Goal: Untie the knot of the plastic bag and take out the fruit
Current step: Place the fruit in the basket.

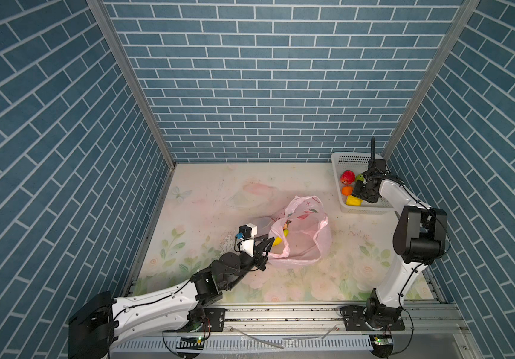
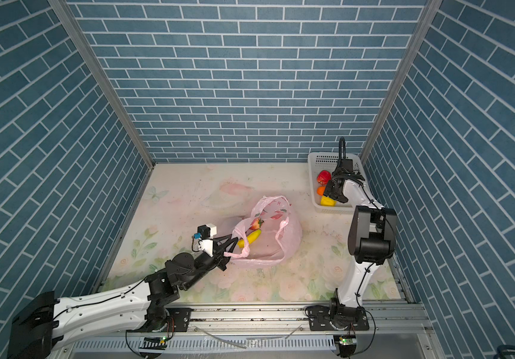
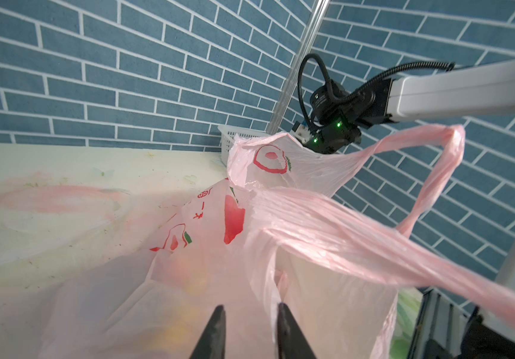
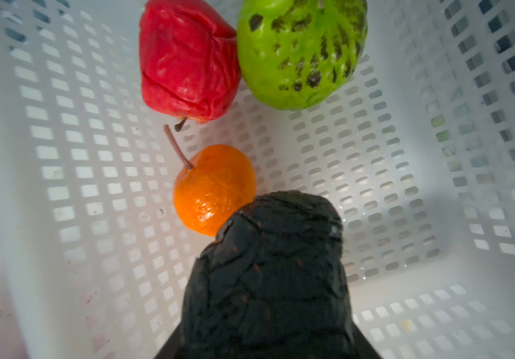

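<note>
The pale pink plastic bag [image 1: 305, 236] [image 2: 274, 236] lies slumped at mid-table with its mouth gaping; its two loop handles hang apart and the knot is out of view. Inside show a yellow banana [image 2: 250, 237] and a strawberry [image 2: 256, 223]. My left gripper [image 1: 267, 253] [image 3: 250, 310] is at the bag's left rim, open, with film brushing one fingertip [image 3: 282, 310]. My right gripper [image 1: 360, 191] hovers in the white basket [image 1: 343, 158], shut on a dark brown fruit [image 4: 268, 264].
The basket [image 4: 79, 186] stands at the back right corner and holds a red fruit [image 4: 187, 62], a green fruit [image 4: 299, 52], an orange [image 4: 212, 189] and a yellow fruit [image 1: 354, 201]. Blue brick walls enclose the table on three sides.
</note>
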### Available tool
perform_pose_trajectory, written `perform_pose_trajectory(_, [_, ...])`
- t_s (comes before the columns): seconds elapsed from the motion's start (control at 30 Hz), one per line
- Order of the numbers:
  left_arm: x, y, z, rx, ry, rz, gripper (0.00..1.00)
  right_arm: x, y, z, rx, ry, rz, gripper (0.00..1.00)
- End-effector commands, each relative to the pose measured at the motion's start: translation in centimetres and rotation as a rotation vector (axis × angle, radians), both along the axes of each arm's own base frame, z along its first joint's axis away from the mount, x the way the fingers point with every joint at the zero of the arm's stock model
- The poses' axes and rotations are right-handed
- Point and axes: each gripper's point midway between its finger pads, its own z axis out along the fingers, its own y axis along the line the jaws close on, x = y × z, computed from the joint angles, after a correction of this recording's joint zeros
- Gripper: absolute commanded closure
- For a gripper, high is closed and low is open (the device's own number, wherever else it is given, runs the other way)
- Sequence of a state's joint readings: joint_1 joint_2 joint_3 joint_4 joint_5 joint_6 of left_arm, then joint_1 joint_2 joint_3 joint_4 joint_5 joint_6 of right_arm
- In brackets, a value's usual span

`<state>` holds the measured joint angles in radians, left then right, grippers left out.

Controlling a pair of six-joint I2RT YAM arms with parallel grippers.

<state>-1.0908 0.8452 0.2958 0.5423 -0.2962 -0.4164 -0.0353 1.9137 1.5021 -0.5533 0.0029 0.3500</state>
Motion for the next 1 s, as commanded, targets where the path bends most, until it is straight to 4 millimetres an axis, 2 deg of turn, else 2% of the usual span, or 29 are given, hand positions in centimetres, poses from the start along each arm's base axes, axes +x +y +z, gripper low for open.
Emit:
perform_pose_trajectory(0.0, [0.3,0.4,1.2,0.017,0.002,0.025,0.61,1.6,-1.9,1.3,-0.078,-0.022,-0.008,0.65])
perform_pose_trajectory(0.2, [0.2,1.2,2.2,0.057,0.013,0.043,0.46,1.3,-3.2,0.2,-0.112,0.020,-0.037,0.50])
perform_pose_trajectory(0.3, [0.2,1.2,2.7,0.098,0.022,0.040,0.40,1.1,-3.3,0.2,-0.118,0.026,-0.040,0.40])
perform_pose_trajectory(0.47, [-0.3,0.5,2.9,0.135,0.040,-0.006,0.32,1.0,-3.2,0.8,-0.114,0.018,-0.043,0.32])
perform_pose_trajectory(0.7, [-0.5,-0.1,3.0,0.195,0.077,-0.037,0.16,0.6,-3.1,1.6,-0.108,0.010,-0.047,0.27])
perform_pose_trajectory(0.87, [-0.8,0.2,2.9,0.221,0.108,-0.043,0.12,0.1,-2.5,2.2,-0.079,0.000,-0.045,0.26])
perform_pose_trajectory(0.97, [-1.2,0.7,2.6,0.228,0.131,-0.045,0.13,-0.6,-0.8,3.5,-0.053,-0.022,0.001,0.26])
